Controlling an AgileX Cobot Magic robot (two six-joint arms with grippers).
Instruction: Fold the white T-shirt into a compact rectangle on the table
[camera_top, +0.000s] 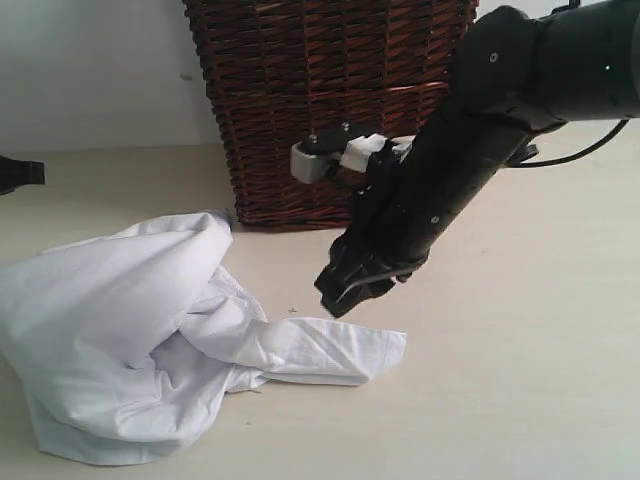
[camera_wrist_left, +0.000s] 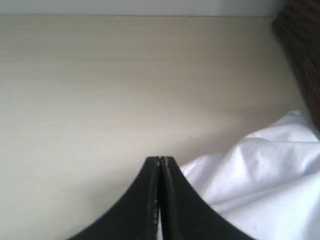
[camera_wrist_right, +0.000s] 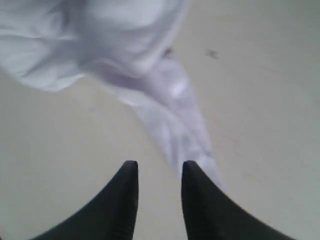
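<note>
Your white T-shirt (camera_top: 130, 320) lies crumpled in a loose heap on the near left part of the table (camera_top: 520, 380). It is not flat, no neat fold shows, and its lettering is hidden. One narrow flap of cloth runs out of the heap to the right, towards the middle of the table, and lies flat there.

Your right gripper (camera_top: 340, 300) hangs well above the table near that flap's end, angled down and to the left. In the right wrist view its jaws stand apart with bare table between them, so it is released and grasps nothing. The flap's tip lies on the table, well below its fingers (camera_wrist_right: 200, 200); they do not touch.

Your left gripper (camera_wrist_left: 160, 161) is clenched, its two fingers pressed together on nothing, over bare table just beside the shirt's edge.

On the far side, a dark brown wicker basket (camera_top: 330, 100) stands on the table, its foot near the heap's far corner.
</note>
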